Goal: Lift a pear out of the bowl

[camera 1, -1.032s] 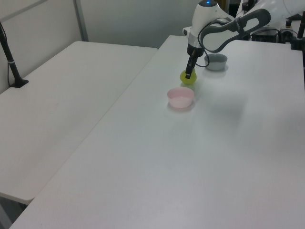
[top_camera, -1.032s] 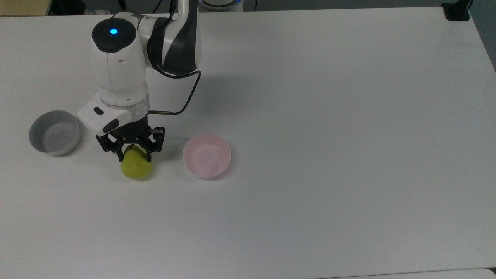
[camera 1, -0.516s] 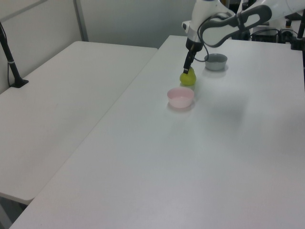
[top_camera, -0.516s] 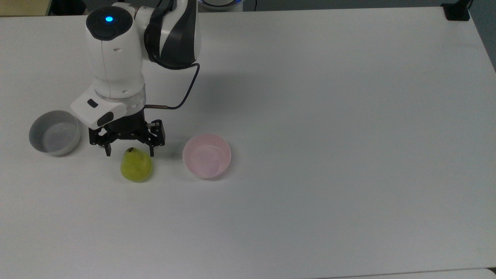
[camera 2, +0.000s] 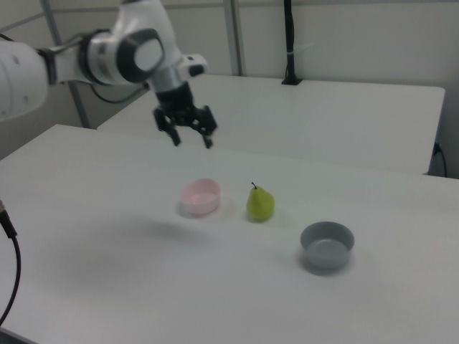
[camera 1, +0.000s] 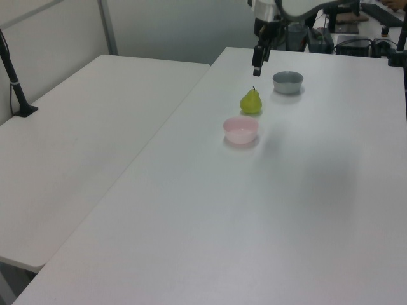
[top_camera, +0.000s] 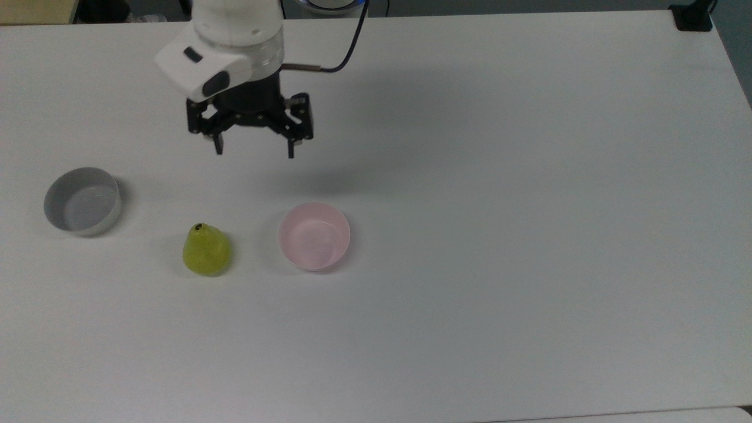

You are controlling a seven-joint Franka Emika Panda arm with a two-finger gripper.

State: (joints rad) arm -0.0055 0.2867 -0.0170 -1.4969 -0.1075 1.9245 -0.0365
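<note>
The small round pale pink plastic-looking bowl [top_camera: 314, 236] is showing a smooth glossy inside; the wide white surface [top_camera: 529, 205] is looking smooth and matt.

A wide white table [top_camera: 529, 176] fills the room's middle — a second white table [camera 1: 82, 127] stands beside it. Pale wall panels [camera 2: 358, 36] behind, with a black post [camera 2: 288, 43] clamped on.

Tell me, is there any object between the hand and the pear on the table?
Nothing visible. The open hand hangs above bare table; the pear stands upright between the pink bowl and grey bowl, touching neither.
</note>
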